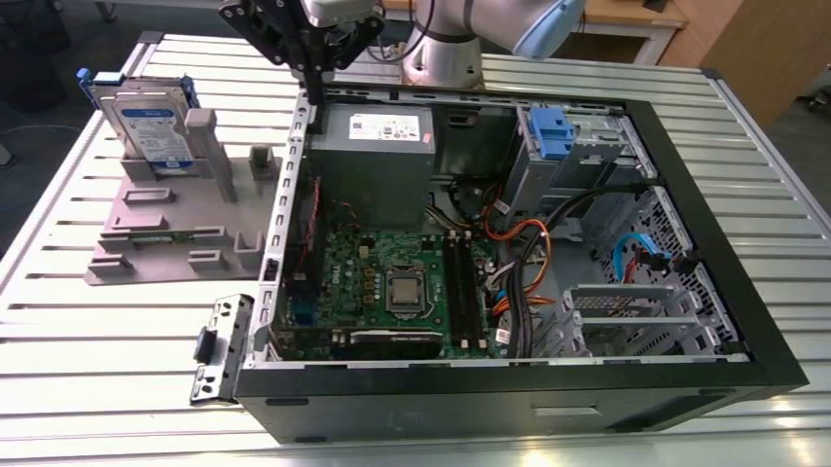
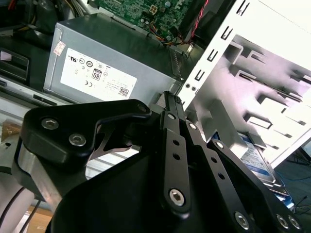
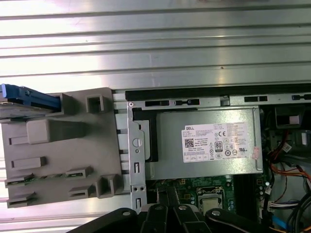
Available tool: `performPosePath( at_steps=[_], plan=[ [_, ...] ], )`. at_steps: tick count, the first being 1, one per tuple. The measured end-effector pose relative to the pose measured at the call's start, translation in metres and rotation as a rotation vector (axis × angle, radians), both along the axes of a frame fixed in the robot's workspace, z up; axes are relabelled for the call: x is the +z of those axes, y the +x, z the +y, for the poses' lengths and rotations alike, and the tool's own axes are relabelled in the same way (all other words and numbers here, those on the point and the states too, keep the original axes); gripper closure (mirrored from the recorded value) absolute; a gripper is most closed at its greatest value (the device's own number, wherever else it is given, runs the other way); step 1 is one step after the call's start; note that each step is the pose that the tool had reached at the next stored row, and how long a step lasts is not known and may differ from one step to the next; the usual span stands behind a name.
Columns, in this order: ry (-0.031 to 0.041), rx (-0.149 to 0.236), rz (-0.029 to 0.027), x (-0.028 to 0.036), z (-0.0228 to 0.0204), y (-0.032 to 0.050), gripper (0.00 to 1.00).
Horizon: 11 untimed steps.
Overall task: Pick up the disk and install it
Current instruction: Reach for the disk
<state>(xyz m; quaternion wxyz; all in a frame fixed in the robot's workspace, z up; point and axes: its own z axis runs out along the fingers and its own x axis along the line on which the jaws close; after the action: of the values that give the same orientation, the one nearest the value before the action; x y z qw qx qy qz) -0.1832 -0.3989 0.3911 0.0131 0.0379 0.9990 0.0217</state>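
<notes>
Gripper (image 1: 313, 83) empty, fingers pressed together, over the computer case (image 1: 746, 321) rear edge. Disk (image 1: 146, 125) upright in grey stand (image 1: 156, 229). Advisable: spread fingers wide, approach square to the bracket edges.

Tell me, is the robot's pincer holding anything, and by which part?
Nothing. The pincer is shut and empty, while the flat silver metal disk with its blue plastic bracket stands apart in the grey plastic stand.

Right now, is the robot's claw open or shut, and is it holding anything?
Gripper: shut, holding nothing. The disk stands in the stand.
</notes>
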Motion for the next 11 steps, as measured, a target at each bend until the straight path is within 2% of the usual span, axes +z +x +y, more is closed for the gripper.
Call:
performPosePath(
  at_steps=[11],
  plan=[
    [0.0, 0.0, 0.0, -0.0001, 0.0, -0.0025, 0.9]
  ],
)
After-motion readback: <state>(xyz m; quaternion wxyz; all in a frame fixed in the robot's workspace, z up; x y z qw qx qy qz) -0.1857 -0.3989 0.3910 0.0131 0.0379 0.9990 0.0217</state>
